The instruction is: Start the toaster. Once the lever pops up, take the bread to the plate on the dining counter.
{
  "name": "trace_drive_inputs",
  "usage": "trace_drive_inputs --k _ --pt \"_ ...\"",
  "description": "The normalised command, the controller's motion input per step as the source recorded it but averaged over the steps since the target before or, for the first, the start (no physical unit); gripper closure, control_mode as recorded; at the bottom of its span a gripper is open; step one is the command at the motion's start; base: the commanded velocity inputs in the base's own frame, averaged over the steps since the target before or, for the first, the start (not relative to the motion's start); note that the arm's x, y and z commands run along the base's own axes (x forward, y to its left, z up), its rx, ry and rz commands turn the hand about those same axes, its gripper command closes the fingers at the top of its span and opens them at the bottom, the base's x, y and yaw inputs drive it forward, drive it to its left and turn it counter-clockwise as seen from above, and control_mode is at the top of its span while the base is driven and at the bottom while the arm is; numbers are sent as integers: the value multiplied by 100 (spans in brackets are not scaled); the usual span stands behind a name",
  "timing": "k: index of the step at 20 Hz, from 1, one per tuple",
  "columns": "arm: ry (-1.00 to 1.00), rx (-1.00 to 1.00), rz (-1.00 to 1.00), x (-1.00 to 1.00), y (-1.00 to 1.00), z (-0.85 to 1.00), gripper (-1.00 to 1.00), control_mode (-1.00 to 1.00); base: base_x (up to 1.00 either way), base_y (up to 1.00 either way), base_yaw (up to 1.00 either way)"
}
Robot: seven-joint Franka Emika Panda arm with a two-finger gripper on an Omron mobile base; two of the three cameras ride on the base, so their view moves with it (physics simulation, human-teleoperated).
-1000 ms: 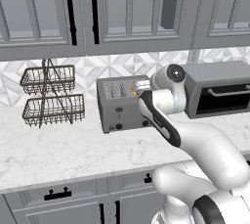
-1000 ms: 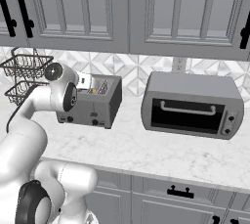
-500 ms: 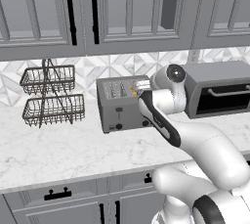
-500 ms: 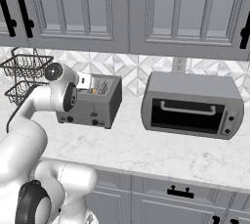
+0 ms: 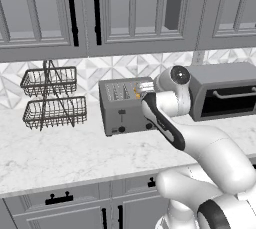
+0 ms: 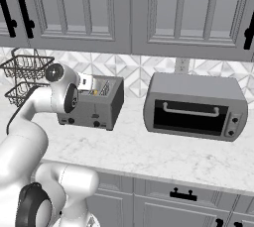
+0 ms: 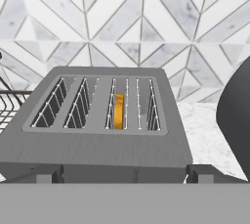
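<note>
My end effector (image 7: 122,176) hangs released over the toaster (image 7: 105,120) — bread (image 7: 118,111) sunk in its slot — and the lever is already down, so waiting for it to pop up comes next.

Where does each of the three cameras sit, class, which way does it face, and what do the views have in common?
Left base view: behind the arm on its left, facing the worktop; the toaster is central, with the white arm rising from lower right.
Right base view: behind on the right, same worktop; the arm rises from lower left, with the toaster oven to the right.
Hand view: on the hand, looking down over the toaster's slots at the bread, the open gripper at the bottom.
Shared: all three show the toaster; both base views also show the wire baskets.
</note>
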Motion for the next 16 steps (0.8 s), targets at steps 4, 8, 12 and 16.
trace_drive_inputs --k 4,8,12,16 --pt "0 0 0 0 0 0 -100 -100 0 0 0" --pt "0 0 0 0 0 0 -100 -100 0 0 0" --pt "0 0 0 0 0 0 -100 -100 0 0 0" --pt "0 0 0 0 0 0 -100 -100 0 0 0"
